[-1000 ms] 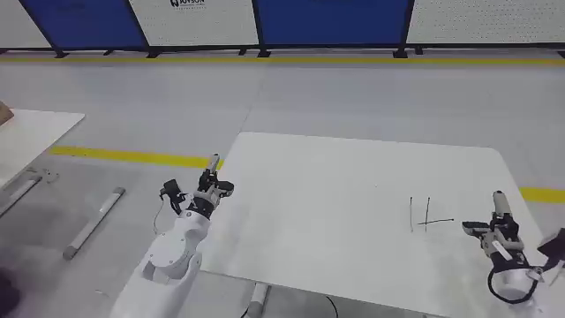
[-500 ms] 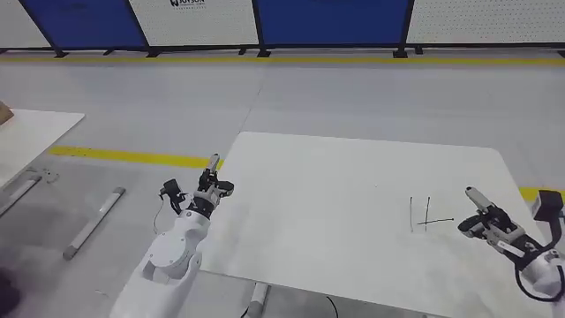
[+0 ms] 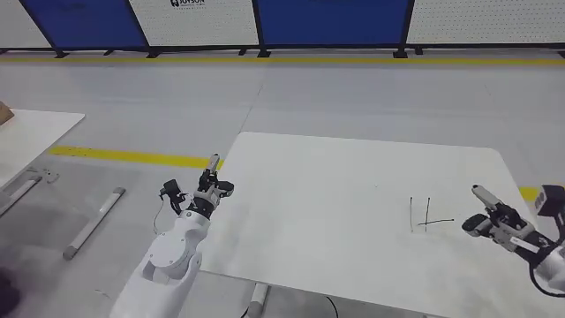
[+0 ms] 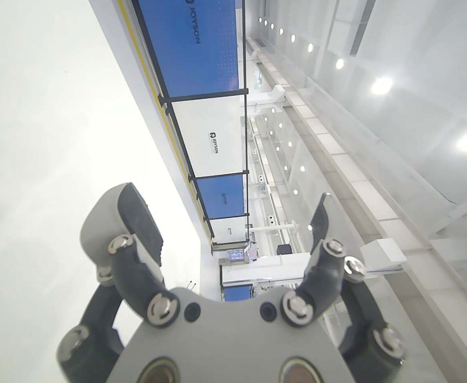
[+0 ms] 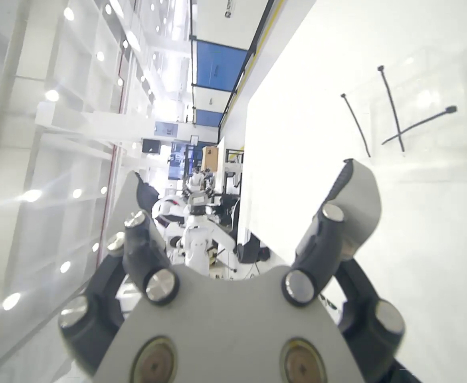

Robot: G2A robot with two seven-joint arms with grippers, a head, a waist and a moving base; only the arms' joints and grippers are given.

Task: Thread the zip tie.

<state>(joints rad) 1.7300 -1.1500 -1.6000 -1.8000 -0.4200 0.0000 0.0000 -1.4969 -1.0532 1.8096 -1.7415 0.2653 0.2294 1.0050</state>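
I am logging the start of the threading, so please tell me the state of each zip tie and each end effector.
Lone zip tie: flat, straight, unthreaded.
Middle zip tie: flat, unthreaded, crossing another.
Crosswise zip tie: flat, unthreaded, lying across the middle one.
Left end effector: open, empty.
Right end effector: open, empty.

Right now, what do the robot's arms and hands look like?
The left arm and right arm have smooth white shells; the left carries a black cable near its wrist. The left hand and right hand each have a grey metal base, black links with silver bolts, and two grey fingers with black ribbed pads.
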